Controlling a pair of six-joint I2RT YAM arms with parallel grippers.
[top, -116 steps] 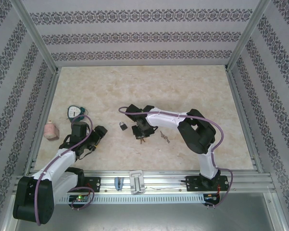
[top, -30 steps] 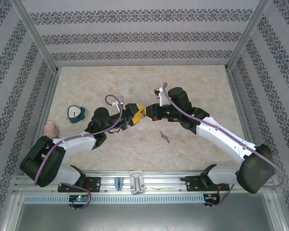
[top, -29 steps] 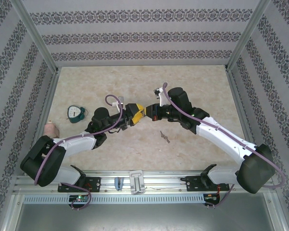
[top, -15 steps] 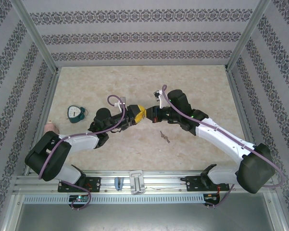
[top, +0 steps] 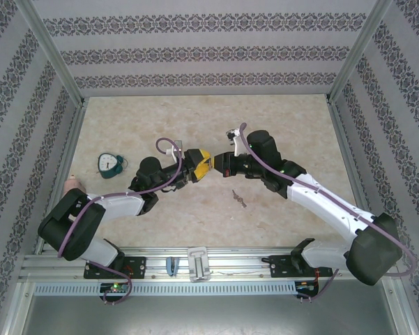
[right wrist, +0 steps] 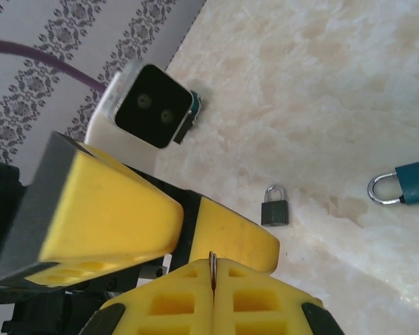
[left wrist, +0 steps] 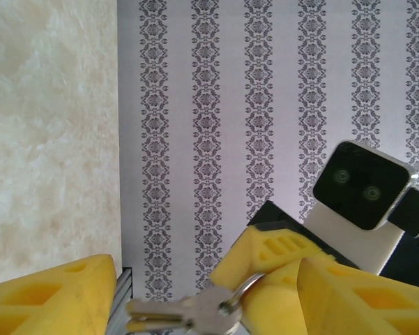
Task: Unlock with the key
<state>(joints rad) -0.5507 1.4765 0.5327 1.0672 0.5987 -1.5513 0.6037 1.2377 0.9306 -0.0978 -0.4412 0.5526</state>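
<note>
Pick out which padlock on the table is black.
The small black padlock, mid-picture in the right wrist view; the teal padlock lies at its right edge.

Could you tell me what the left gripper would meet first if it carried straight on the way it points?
Probably the keys, which the shut right gripper holds between the open jaws of the left gripper; the right gripper's yellow fingers lie just behind. Depth is unclear.

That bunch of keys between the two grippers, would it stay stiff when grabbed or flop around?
Probably floppy: the keys look joined only at their heads, so they may swing and pivot. Likely slippery too: thin bare metal, just a sliver showing between the shut fingers of the right gripper.
</note>
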